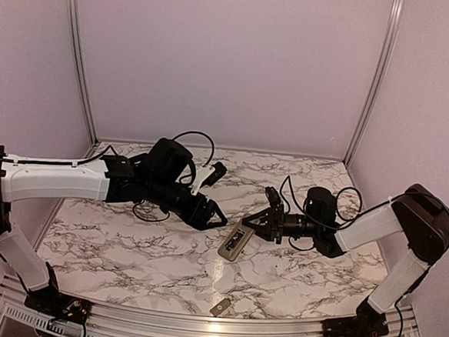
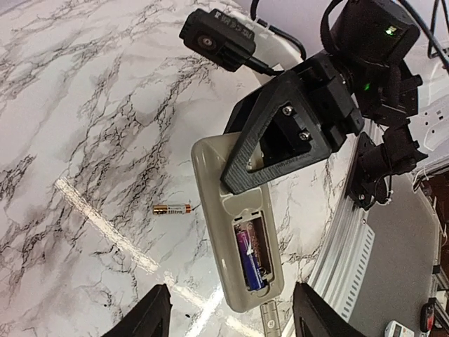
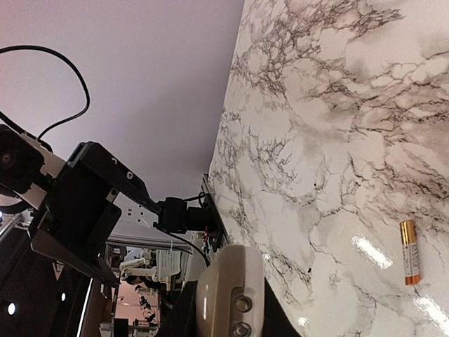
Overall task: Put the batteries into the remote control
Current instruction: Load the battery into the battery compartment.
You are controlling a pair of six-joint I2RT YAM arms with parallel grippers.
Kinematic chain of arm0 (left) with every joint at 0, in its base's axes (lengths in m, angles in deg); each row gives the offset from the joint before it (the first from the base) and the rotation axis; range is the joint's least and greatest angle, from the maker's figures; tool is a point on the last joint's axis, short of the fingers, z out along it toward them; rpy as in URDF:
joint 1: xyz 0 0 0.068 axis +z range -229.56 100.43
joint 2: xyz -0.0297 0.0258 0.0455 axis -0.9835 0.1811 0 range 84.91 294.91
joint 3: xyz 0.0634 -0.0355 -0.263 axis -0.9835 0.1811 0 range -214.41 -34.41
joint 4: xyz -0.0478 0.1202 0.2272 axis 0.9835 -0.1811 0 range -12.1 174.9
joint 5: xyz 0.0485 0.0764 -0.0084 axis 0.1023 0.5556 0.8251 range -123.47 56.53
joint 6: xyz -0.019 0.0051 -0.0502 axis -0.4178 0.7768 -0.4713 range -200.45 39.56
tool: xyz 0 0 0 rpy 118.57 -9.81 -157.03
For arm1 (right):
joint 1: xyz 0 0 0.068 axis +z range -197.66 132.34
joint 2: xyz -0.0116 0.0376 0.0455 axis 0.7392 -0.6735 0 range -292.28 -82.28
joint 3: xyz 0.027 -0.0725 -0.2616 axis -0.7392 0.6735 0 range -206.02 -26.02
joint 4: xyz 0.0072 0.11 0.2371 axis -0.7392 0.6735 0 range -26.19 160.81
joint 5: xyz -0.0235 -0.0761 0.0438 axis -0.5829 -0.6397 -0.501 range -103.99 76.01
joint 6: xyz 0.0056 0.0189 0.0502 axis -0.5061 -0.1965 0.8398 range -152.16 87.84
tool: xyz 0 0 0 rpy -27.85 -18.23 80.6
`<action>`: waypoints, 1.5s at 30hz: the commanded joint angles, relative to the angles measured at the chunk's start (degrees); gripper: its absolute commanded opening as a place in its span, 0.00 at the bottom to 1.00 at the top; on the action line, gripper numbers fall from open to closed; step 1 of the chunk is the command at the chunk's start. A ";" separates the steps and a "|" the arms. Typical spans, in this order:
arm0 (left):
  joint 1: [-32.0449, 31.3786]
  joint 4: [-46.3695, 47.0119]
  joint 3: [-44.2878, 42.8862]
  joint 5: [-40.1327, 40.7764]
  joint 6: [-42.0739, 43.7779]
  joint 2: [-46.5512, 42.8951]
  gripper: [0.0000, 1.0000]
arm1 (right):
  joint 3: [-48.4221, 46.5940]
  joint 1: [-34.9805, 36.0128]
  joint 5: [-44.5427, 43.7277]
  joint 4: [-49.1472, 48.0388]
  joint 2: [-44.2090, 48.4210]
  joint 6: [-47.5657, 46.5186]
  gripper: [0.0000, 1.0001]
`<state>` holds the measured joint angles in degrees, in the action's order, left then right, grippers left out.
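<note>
— Where is the spare lying?

— I'm looking through the left wrist camera. The battery [image 2: 172, 208] is lying flat on the tabletop [image 2: 84, 105], just beside the remote [image 2: 231, 210], on the side facing the far left corner. Its long axis is running across the remote's, so I'm judging it needs about a quarter turn to match the bay.

— Which arm is nearer?

— The left claw [image 1: 216, 215] is hanging above it, spread wide and empty, so the left one. The right claw [image 1: 253, 223] is pinching the remote by the end pointing toward the far right corner and holding it back-up near the middle of the tabletop.

— And the bay?

— The bay [image 2: 258, 246] is lying uncovered with one cell [image 2: 245, 256] sitting lengthwise in it. The slot alongside is looking empty, as far as I can tell. The cover [image 1: 220, 307] is resting by the near edge.
</note>
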<state>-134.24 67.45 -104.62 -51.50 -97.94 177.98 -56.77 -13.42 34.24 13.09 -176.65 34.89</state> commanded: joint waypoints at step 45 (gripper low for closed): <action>-16.16 0.48 2.57 2.85 58.64 1.59 0.32 | -7.61 3.06 15.04 19.30 2.35 -13.24 0.00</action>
<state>-149.89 69.85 -100.27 -48.98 -40.26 178.14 -62.10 -11.35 48.42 31.71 -175.58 22.91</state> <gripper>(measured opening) 0.325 0.199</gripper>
